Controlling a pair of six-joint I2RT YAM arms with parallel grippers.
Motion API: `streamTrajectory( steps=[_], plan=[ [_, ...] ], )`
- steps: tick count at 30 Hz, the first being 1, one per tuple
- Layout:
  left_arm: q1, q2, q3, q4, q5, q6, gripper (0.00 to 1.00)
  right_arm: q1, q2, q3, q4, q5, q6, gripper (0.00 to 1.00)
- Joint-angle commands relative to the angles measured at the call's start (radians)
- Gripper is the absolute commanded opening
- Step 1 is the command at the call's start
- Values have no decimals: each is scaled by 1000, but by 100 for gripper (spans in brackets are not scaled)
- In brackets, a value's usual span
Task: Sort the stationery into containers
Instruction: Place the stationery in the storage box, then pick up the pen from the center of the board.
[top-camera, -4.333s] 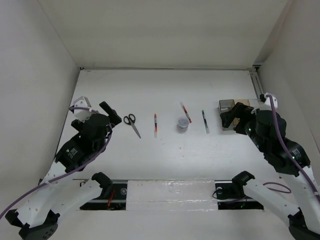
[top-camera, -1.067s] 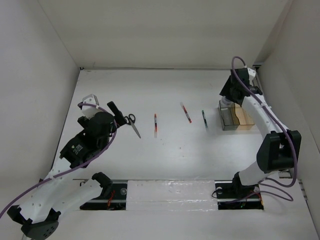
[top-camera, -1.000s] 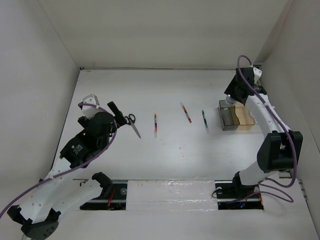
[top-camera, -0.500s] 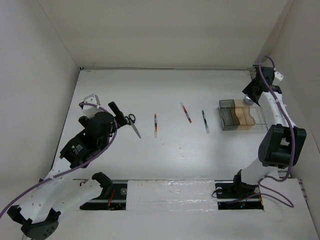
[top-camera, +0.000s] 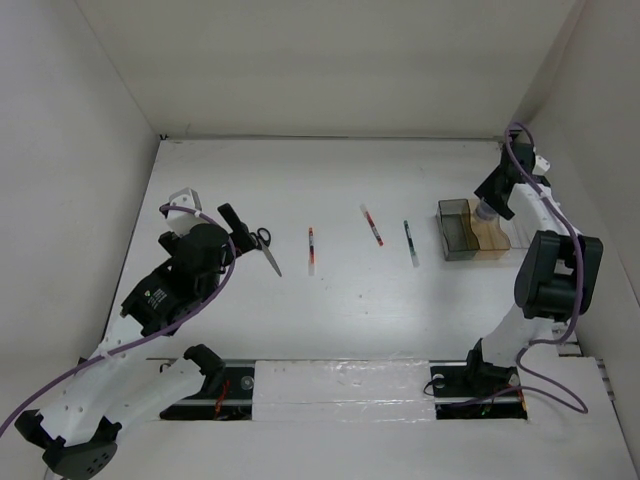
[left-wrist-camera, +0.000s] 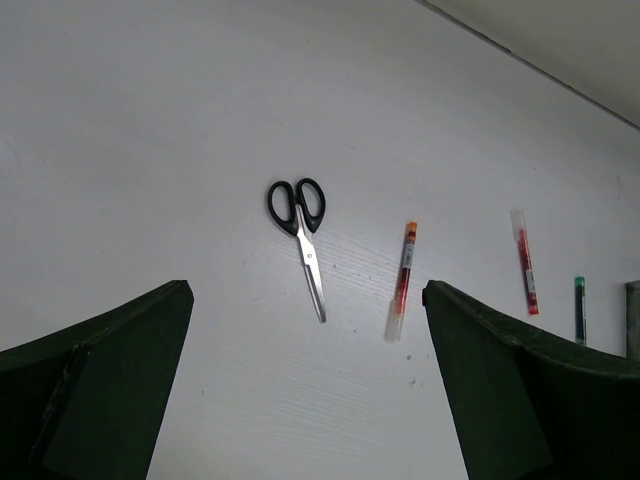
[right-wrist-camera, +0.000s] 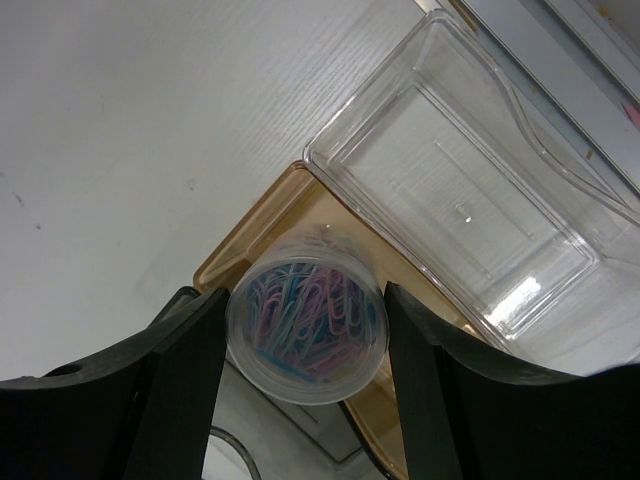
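The black-handled scissors (top-camera: 262, 246) lie at the left, with one red-and-white pen (top-camera: 311, 248), a second (top-camera: 372, 225) and the dark green pen (top-camera: 410, 242) in a row to their right. They also show in the left wrist view: scissors (left-wrist-camera: 300, 235), pens (left-wrist-camera: 403, 278) (left-wrist-camera: 524, 262), green pen (left-wrist-camera: 580, 310). My left gripper (left-wrist-camera: 305, 295) is open and empty, high above the table. My right gripper (right-wrist-camera: 305, 292) is shut on a round clear tub (right-wrist-camera: 307, 325) filled with coloured paper clips. It holds the tub above the organizer's tan compartment (right-wrist-camera: 250, 232).
The organizer (top-camera: 470, 230) stands at the right, with a dark grey compartment (right-wrist-camera: 285, 435) on the left, tan in the middle and clear plastic (right-wrist-camera: 450, 200) beyond. White walls enclose the table close behind and beside it. The right arm (top-camera: 545, 270) reaches along the right wall.
The round tub has left the table's middle and is in my right gripper. In the last second the right gripper swung to the back right corner, then came back over the organizer. The left arm barely moved.
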Motion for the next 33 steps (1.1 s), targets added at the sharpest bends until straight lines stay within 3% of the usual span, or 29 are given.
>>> streamTrajectory(
  steps=[1, 3, 5, 6, 8, 9, 12, 13, 14, 20, 26, 33],
  plan=[
    [3, -7, -5, 29, -3, 11, 100, 2, 16, 1, 76, -2, 10, 0],
    [3, -7, -5, 29, -3, 11, 100, 2, 17, 1, 76, -2, 10, 2],
    [3, -7, -5, 29, -3, 11, 100, 2, 26, -12, 76, -2, 10, 13],
    [3, -7, -5, 29, -3, 11, 100, 2, 26, -21, 85, -2, 10, 34],
    [3, -7, -5, 29, -3, 11, 100, 11, 17, -21, 85, 21, 19, 61],
    [3, -7, -5, 29, -3, 11, 100, 11, 7, -21, 85, 30, 20, 68],
    [3, -7, -5, 29, -3, 11, 100, 22, 7, -12, 76, 50, 20, 75],
    [3, -7, -5, 29, -3, 11, 100, 22, 7, -12, 67, 50, 29, 82],
    [3, -7, -5, 29, -3, 11, 100, 31, 7, -12, 67, 75, 29, 100],
    [3, 2, -5, 29, -3, 11, 100, 72, -69, -2, 47, 84, 29, 100],
    [3, 11, -5, 29, -3, 11, 100, 262, -197, 16, 33, 107, -15, 100],
    [3, 94, 14, -31, -59, -53, 100, 502, -145, 28, -67, 54, -77, 95]
  ],
)
